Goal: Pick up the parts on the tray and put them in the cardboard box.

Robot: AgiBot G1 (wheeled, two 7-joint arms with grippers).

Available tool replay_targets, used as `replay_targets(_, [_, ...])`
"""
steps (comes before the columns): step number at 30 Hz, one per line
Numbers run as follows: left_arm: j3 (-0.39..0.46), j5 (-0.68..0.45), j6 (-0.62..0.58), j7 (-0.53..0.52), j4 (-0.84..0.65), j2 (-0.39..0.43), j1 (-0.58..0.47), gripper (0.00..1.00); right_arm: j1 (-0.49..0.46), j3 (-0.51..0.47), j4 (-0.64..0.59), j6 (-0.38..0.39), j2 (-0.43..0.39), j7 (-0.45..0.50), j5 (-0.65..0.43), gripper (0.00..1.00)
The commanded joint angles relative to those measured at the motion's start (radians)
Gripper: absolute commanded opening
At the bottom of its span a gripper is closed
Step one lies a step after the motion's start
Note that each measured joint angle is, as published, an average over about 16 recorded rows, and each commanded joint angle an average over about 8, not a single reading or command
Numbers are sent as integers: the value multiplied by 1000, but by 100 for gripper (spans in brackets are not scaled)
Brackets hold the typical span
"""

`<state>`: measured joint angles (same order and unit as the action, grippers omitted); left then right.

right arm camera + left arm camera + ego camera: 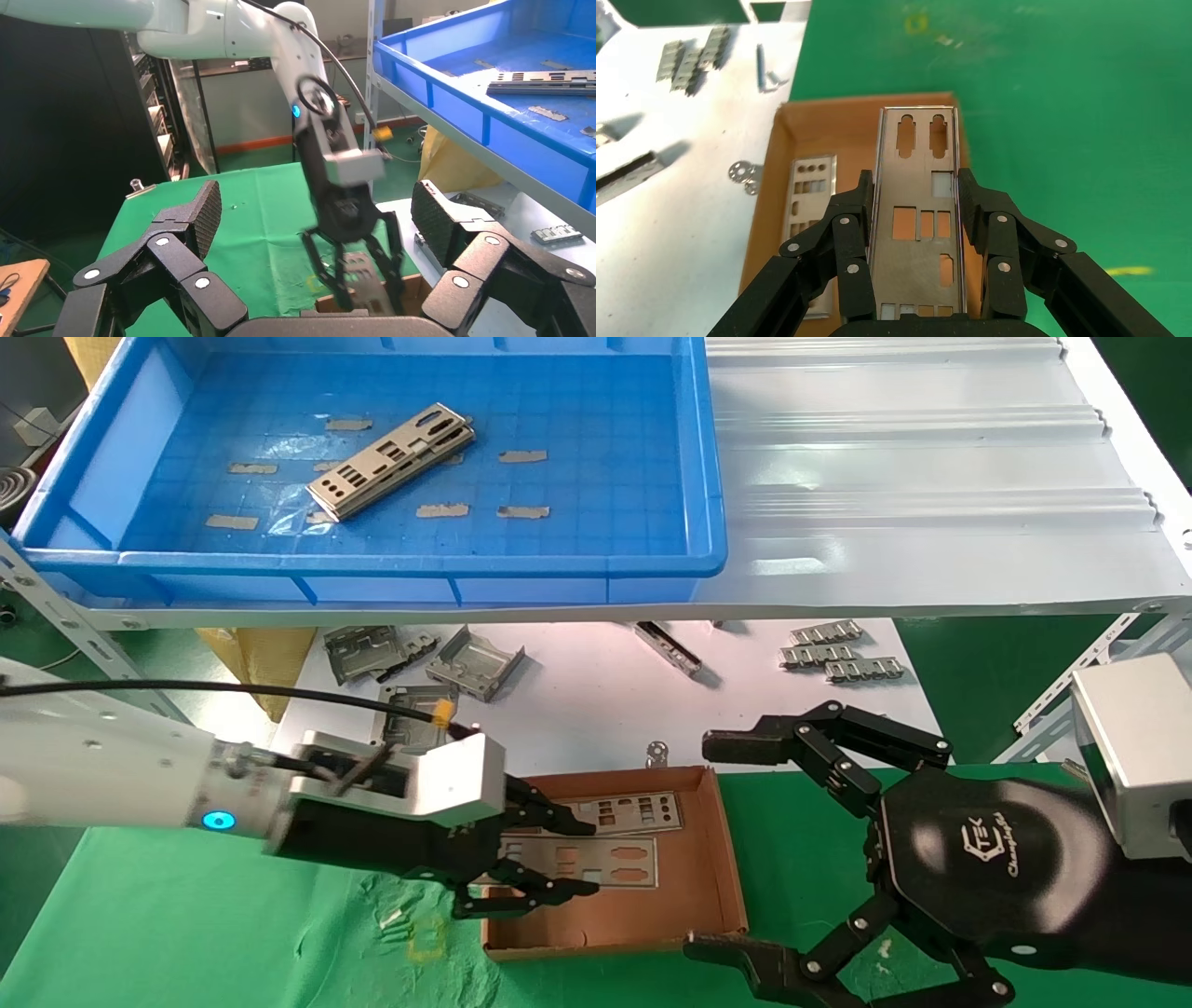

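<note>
Gripping 1 plate (919,210) over the cardboard box (703,887), the left gripper (559,859) works; right gripper (726,840) waits open.

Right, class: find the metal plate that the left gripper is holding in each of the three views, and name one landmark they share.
Head view: the held plate is low centre, over the cardboard box, in the left gripper.
Left wrist view: it fills the centre, between the fingers.
Right wrist view: it is low centre, small, beneath the left arm.
Shared landmark: the cardboard box.
</note>
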<state>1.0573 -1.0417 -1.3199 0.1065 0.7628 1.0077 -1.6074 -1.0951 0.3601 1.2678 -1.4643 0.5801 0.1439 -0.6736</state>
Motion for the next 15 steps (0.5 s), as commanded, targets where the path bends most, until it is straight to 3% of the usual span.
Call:
replay_targets(1, [8,-22,50,-1,-12,24,15,0,0,0,0,0,0,0,0,100])
replay_targets(4, [21,-54,100,10,-23,57,25,7,0,0,0,0,0,0,0,100])
replay_targets(10, [40,-107,194,11,-52,114,34,82,0,0,0,0,0,0,0,100])
replay_targets(12, [44,-121,223,4,-64,132,35,100,0,0,0,0,0,0,0,100])
replay_targets(15, [49,-135,256,-4,-84,158,35,100,0,0,0,0,0,0,0,100])
